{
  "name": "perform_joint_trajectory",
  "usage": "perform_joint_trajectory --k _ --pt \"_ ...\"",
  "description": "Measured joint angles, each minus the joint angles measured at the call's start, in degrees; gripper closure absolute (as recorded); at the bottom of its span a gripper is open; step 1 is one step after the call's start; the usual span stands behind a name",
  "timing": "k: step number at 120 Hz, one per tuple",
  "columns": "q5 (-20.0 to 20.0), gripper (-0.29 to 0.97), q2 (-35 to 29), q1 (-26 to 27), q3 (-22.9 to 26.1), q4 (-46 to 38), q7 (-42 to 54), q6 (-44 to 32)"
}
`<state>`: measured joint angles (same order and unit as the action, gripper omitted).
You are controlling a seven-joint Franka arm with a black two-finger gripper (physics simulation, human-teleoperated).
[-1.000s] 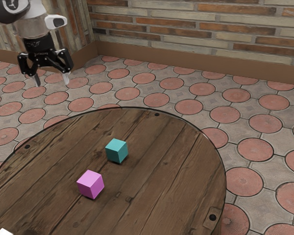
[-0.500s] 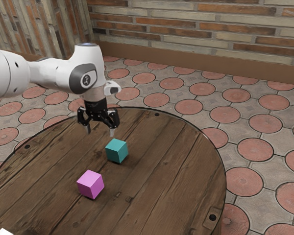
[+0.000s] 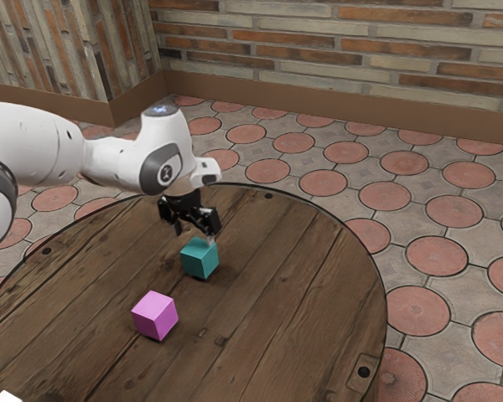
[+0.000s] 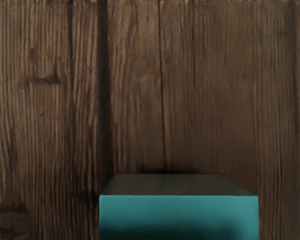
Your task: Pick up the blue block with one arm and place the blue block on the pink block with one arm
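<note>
Surface: you are working over a round desk (image 3: 302,276) of dark wooden planks, with small dark bolt heads (image 3: 364,371) near its rim. In the wrist view the desk's grain (image 4: 140,100) runs straight away from the hand.

Room: a floor (image 3: 436,251) of round reddish tiles set in pale grout. Behind it is a brick wall (image 3: 335,42) with a brown baseboard (image 3: 335,105) along its foot.

Task things: the blue block (image 3: 200,257) sits flat on the desk near its middle, one corner turned toward the camera. The pink block (image 3: 155,316) also sits on the desk, nearer the camera and toward the exterior view's left of the blue one. The two are apart and do not touch.

Your arm (image 3: 84,159) comes in from the exterior view's left. Your end effector (image 3: 194,233) hangs just above the blue block with its fingers spread wide, holding nothing. In the wrist view the blue block (image 4: 179,212) lies directly under the hand.

Other things: a small white object (image 3: 4,396) shows at the desk's near edge, well clear of both blocks. The desk between the two blocks is bare wood.
</note>
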<state>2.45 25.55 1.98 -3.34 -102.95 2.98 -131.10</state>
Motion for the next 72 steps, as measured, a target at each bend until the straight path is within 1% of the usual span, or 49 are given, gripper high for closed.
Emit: perform_joint_trajectory --k 13,36,57,72 --pt "1.76 0.00 -0.69 1.27 -0.05 -0.83 2.44 -1.63" --pt "5.61 0.00 -4.14 1.79 -0.09 -7.42 5.63 -4.43" --pt "7.48 0.00 -3.65 1.54 -0.71 -8.04 6.60 -5.75" --pt "7.74 0.00 -2.17 1.48 -0.90 -7.01 6.54 -6.15"
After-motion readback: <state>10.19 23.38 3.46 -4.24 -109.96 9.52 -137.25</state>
